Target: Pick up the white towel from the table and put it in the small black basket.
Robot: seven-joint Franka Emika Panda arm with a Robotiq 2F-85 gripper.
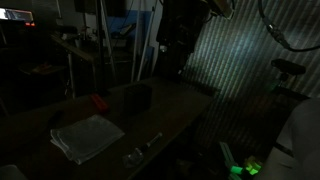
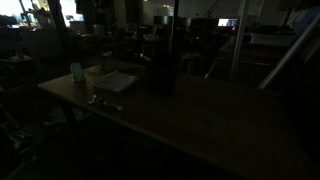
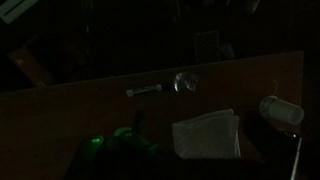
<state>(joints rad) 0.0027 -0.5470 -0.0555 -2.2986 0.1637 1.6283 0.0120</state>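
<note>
The scene is very dark. The white towel [image 1: 88, 137] lies folded flat on the wooden table [image 1: 170, 112]. It also shows in an exterior view [image 2: 113, 81] and in the wrist view [image 3: 207, 135]. The small black basket [image 1: 137, 97] stands on the table beyond the towel, and appears as a dark shape in an exterior view [image 2: 160, 72]. My gripper [image 1: 181, 62] hangs high above the table's far end, apart from the towel and the basket. Its fingers show in a green glow, and nothing shows in them.
A marker [image 3: 145, 90] and a small clear glass object [image 3: 185, 82] lie near the table edge beside the towel. A white cup [image 3: 280, 110] stands close to the towel. A red object [image 1: 98, 102] lies by the basket. A green glow [image 1: 245, 168] shows on my gripper.
</note>
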